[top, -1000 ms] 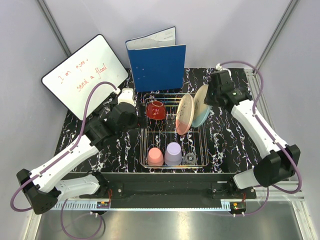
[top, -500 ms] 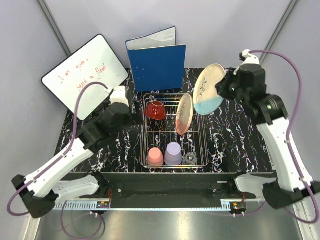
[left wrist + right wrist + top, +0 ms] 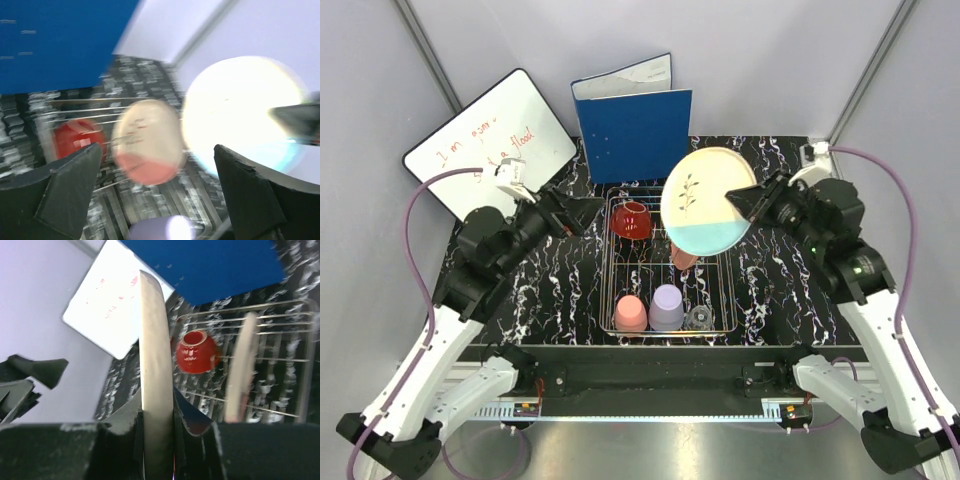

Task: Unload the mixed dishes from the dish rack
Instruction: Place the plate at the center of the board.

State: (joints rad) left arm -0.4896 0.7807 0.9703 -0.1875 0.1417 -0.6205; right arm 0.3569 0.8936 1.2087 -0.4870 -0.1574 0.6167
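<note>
The black, white-veined tabletop [image 3: 560, 290] carried everything. At its back left leaned a white rectangular whiteboard with red handwriting [image 3: 490, 150], and beside it stood an upright blue binder [image 3: 635, 130]. In front of the binder sat the rectangular silver wire-grid dish rack [image 3: 718, 287].

Above the rack's back right part, lifted clear of the wires, was the round cream plate with a pale blue segment [image 3: 705, 200], its face turned up to the overhead camera. The right gripper [image 3: 748, 200] pinched its right rim, one finger on each face.

Under it, the cream plate with a salmon pink segment [image 3: 686, 258] stood on edge in the rack, mostly hidden from above.

The left gripper [image 3: 585, 212] hung spread wide and empty, just left of the rack's back corner.

The red bowl with a cream inside [image 3: 632, 220] sat in the rack's back left. Along the front row stood the pink cup [image 3: 630, 314], the lavender cup [image 3: 667, 307] touching it, and the small clear glass [image 3: 699, 318].
</note>
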